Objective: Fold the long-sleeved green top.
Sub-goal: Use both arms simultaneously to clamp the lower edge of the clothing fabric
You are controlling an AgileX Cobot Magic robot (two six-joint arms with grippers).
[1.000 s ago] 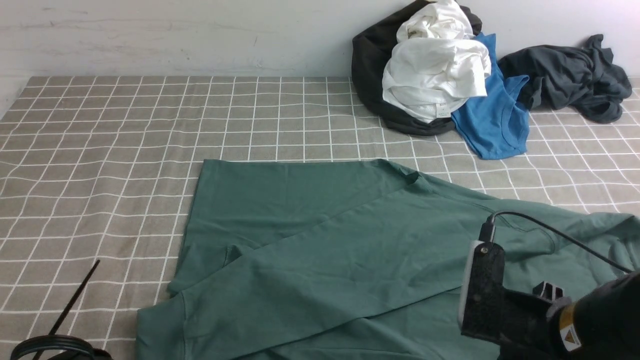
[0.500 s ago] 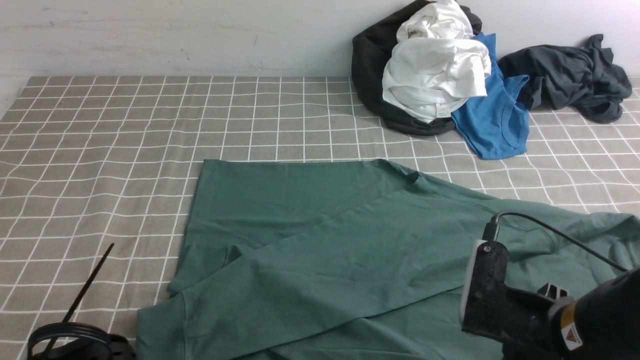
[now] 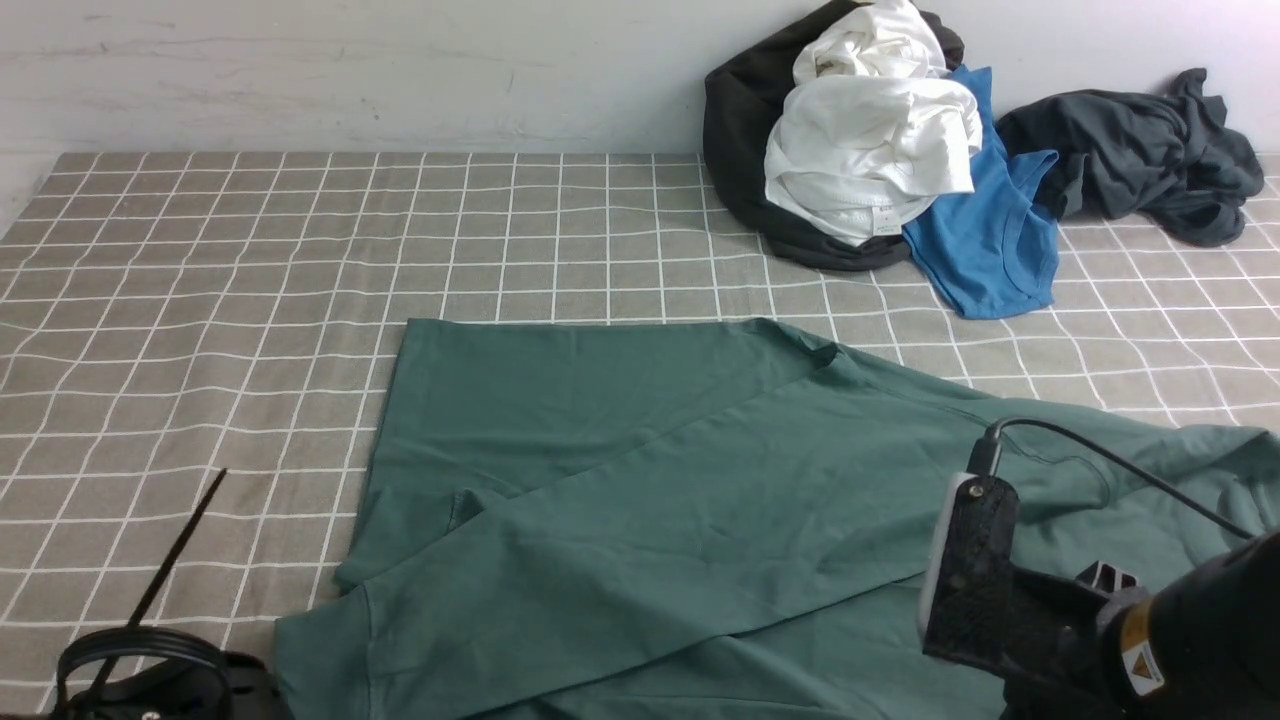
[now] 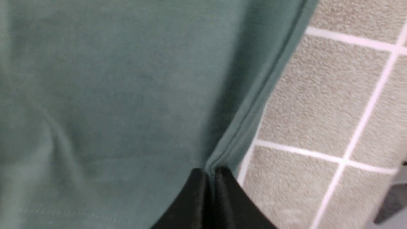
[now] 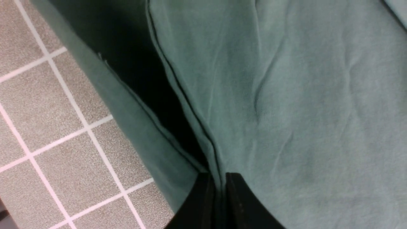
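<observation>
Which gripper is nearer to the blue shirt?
The right. The right gripper is shut on the green top at the near right, in front of the blue shirt; the left gripper grips it at the near left, farther away.

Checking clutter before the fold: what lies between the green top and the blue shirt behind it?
Front view: only bare checked tablecloth separates the green top from the blue shirt.
</observation>
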